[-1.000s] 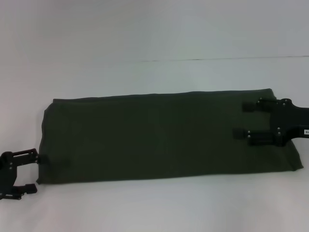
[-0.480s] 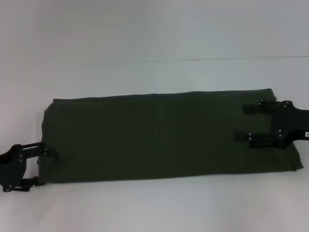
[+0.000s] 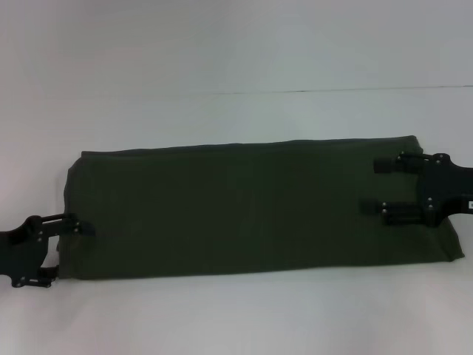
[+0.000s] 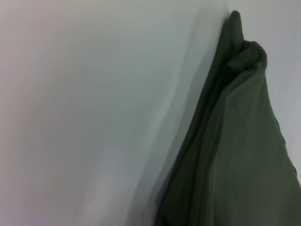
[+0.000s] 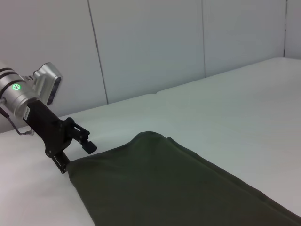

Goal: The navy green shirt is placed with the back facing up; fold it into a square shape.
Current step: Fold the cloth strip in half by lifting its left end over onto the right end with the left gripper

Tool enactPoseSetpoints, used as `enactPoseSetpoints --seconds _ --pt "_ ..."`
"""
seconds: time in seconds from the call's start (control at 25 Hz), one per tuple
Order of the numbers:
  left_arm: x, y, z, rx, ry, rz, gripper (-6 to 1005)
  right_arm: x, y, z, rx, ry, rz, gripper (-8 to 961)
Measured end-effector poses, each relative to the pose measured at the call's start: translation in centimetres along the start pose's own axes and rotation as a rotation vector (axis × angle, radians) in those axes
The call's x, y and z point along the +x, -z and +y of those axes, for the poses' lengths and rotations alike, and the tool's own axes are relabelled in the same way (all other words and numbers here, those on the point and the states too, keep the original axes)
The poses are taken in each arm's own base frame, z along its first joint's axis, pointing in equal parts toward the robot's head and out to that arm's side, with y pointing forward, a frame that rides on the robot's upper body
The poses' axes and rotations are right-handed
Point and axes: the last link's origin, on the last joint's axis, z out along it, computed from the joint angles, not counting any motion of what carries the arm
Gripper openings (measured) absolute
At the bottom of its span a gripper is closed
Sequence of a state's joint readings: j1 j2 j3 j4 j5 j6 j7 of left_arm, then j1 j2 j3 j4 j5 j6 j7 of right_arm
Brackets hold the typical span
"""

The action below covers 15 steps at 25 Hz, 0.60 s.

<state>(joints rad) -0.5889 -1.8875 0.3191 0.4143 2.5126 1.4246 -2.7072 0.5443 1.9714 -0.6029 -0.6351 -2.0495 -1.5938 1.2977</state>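
The navy green shirt lies plain side up on the white table, folded into one long strip running left to right. My left gripper is open at the strip's left end near the front corner, one finger over the cloth and the other beside the edge. The right wrist view shows that left gripper straddling the far end of the shirt. My right gripper is open over the strip's right end, both fingers lying above the cloth. The left wrist view shows only a bunched edge of the shirt.
The white table stretches bare in front of and behind the strip. A seam in the tabletop runs behind the shirt. Pale wall panels stand beyond the table.
My left gripper has moved right and slightly away from me, onto the shirt's left edge, so one finger now lies over the cloth. The right gripper has hardly moved.
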Motion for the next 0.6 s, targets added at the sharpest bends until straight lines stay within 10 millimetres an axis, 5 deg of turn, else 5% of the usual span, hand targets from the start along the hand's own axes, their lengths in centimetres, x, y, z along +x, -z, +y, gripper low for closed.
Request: enactPoseSetpoints --seconds 0.6 --pt "0.18 -0.97 0.78 -0.006 -0.007 -0.002 936 -0.27 -0.02 -0.19 0.005 0.005 -0.005 911"
